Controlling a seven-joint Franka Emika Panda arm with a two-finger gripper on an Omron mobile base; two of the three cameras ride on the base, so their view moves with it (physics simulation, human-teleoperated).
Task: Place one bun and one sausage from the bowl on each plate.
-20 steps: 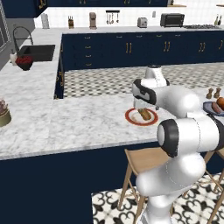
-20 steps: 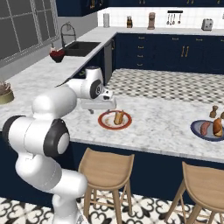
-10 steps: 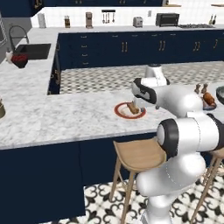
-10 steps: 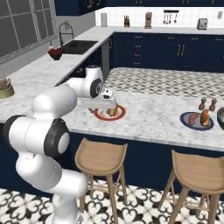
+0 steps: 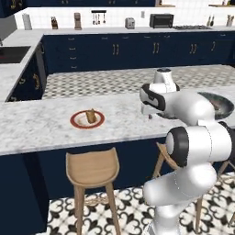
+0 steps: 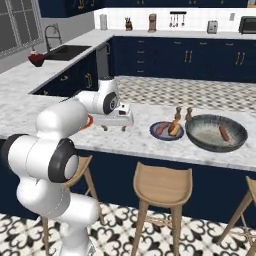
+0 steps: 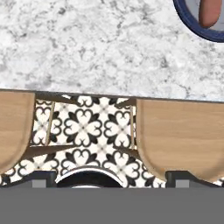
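Note:
The orange-red rimmed plate (image 5: 81,123) lies on the marble counter with a brown bun (image 5: 92,115) on it. To its right, my gripper (image 5: 149,114) hovers just in front of the counter's near edge, open and empty. In the right base view the gripper (image 6: 114,127) sits left of the blue-rimmed plate (image 6: 165,137), which carries a sausage (image 6: 161,129) and a bun (image 6: 174,128). The dark bowl (image 6: 202,134) further right holds one sausage (image 6: 224,133). In the hand view the dark fingertips (image 7: 41,177) stand wide apart, with the blue plate (image 7: 188,24) and its sausage (image 7: 209,11) at top right.
Two small brown shakers (image 6: 178,111) stand just behind the blue plate. Wooden stools (image 6: 162,185) are under the counter's near edge, also below in the hand view as stool seats (image 7: 179,131). A sink (image 6: 70,50) is at the far left.
The base has driven to the right, so the whole scene slid left; the orange-red plate now lies further left and the bowl is close. The gripper stayed open.

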